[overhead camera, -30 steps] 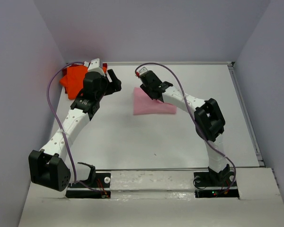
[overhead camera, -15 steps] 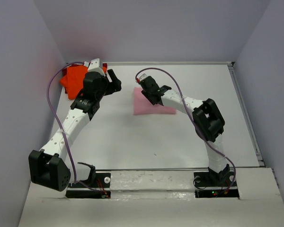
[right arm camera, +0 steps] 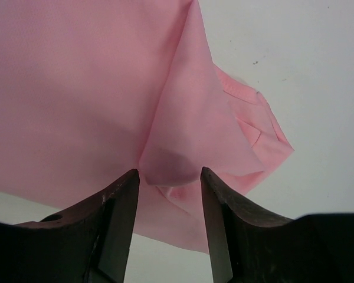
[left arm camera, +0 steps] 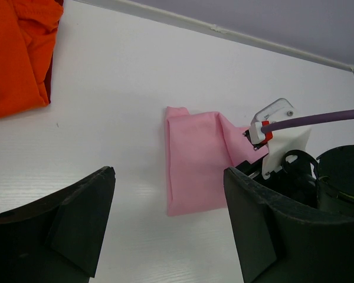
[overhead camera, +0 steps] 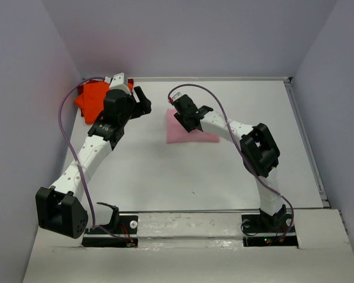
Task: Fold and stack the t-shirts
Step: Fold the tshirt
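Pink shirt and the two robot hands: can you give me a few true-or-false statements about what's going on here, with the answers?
1. The right gripper has a raised fold of the pink shirt between its fingers. True.
2. The left gripper is holding the orange shirt. False: its fingers stand wide apart with nothing between them, and the orange shirt lies off in the far left corner.
3. The pink shirt lies on top of the orange shirt. False: the two are apart, with bare table between them.
4. A purple cable runs to the right gripper's wrist. True.
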